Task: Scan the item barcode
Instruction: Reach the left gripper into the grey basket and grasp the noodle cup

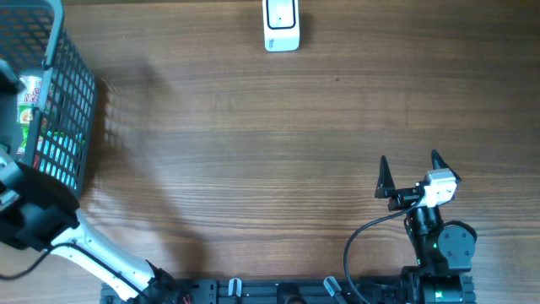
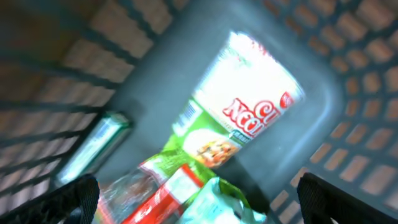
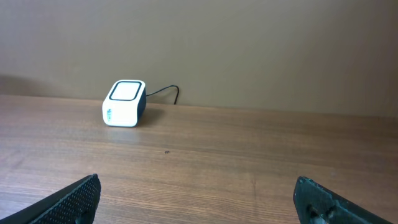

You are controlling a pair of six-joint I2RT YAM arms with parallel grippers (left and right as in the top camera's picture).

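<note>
Under the left gripper (image 2: 199,200), jaws spread wide and pinching nothing, lies the heap of goods. Nearest the fingertips: a red-and-green packet (image 2: 166,186), crumpled and blurred. Just beyond it, touching it, is a cup of noodles (image 2: 247,104) on its side, lid end towards the far corner of the basket (image 2: 364,118). A thin silvery-green pack (image 2: 93,149) lies apart at the left, against the mesh wall.

Judgement: the step in hand is picking one item out of the basket; nothing has been scanned yet. The cup looks the best candidate because it is rigid, round and mostly exposed. Suggest coming down across its middle, jaws straddling the body and not the lid rim, and closing gently (a thin wall may dent). A barcode is visible on the cup's side, at its left edge, so the cup may need turning once lifted.

Obstacles: the packets crowd the cup's near end and a finger could snag them. The basket walls stand close on the far and right sides, so lift straight up before travelling.

Farther out, the wooden table (image 1: 253,152) is bare between basket and scanner. The right gripper (image 1: 411,173) sits near the front edge at the right, jaws likewise spread and holding nothing, well apart from everything. It could take a handover if the left arm's reach falls short.

Farthest: the scanner (image 1: 281,25), a small white box at the back edge, its cable (image 3: 163,92) trailing behind. Its window appears to face up, so the code should be presented face down above it.
</note>
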